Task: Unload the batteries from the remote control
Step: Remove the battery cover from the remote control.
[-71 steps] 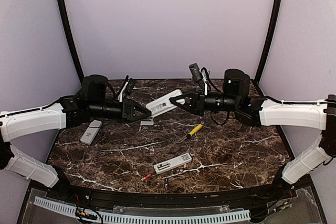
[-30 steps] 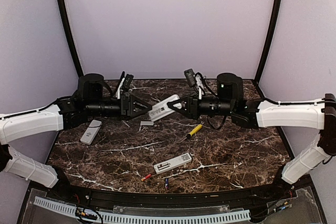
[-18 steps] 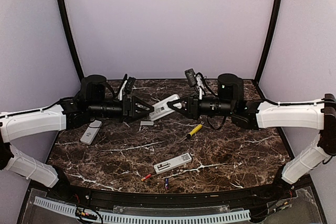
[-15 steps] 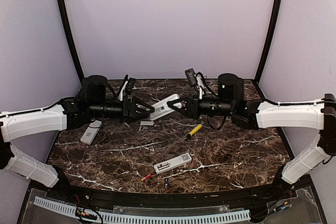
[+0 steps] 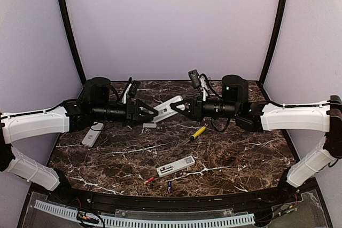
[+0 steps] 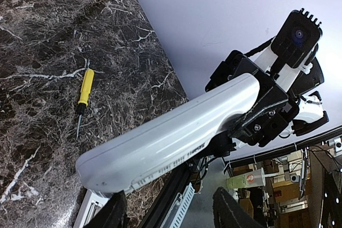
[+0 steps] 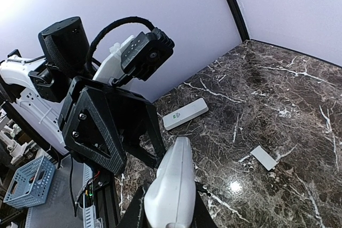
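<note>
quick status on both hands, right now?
Left hand: open, fingers spread at the free end of the white remote.
Right hand: closed, holding the white remote in the air.

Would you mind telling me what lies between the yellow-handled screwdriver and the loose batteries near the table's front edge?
In the top view, a white remote lies flat between the screwdriver and the batteries.

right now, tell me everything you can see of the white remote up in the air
The remote is a long, slim white plastic bar with rounded ends, held tilted above the table. The right gripper is shut on one end; the left gripper stands open by the other end, contact unclear.
</note>
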Available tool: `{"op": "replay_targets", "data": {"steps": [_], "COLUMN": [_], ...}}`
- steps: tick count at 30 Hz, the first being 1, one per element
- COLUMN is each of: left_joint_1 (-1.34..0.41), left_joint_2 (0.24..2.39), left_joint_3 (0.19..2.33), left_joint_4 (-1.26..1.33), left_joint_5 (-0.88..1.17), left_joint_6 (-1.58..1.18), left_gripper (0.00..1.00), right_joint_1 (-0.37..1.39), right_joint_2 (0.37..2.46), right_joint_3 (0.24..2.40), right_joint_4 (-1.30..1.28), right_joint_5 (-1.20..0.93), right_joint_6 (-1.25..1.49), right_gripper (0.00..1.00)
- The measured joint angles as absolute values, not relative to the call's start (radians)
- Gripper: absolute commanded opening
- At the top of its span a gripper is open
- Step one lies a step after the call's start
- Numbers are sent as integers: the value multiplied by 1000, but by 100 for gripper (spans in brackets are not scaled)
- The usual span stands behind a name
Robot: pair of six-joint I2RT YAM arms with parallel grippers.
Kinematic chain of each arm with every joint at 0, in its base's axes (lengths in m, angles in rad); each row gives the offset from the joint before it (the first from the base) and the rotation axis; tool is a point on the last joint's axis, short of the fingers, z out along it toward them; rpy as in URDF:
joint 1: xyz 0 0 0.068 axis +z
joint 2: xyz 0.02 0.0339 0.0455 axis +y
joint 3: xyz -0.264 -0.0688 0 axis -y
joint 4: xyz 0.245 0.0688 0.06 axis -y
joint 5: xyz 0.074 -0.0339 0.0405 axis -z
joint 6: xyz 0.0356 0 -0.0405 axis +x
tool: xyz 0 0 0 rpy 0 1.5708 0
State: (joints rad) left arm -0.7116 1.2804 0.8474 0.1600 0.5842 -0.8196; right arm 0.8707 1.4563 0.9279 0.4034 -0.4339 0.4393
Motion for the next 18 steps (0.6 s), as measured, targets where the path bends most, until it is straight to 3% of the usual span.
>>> {"op": "replay_targets", "data": {"steps": [18], "left_joint_1": [-712], "left_joint_2": [1281], "left_joint_3": [842], "left_joint_4": [169], "left_joint_5": [603], "left_joint_6": [-814], "left_gripper": [51], "right_joint_1": [866], "right_joint_2": [1459], "right_joint_3": [919], "right_joint_4": [421], "right_joint_5": [-457], "right_joint_6": [439], "right_gripper": [0]}}
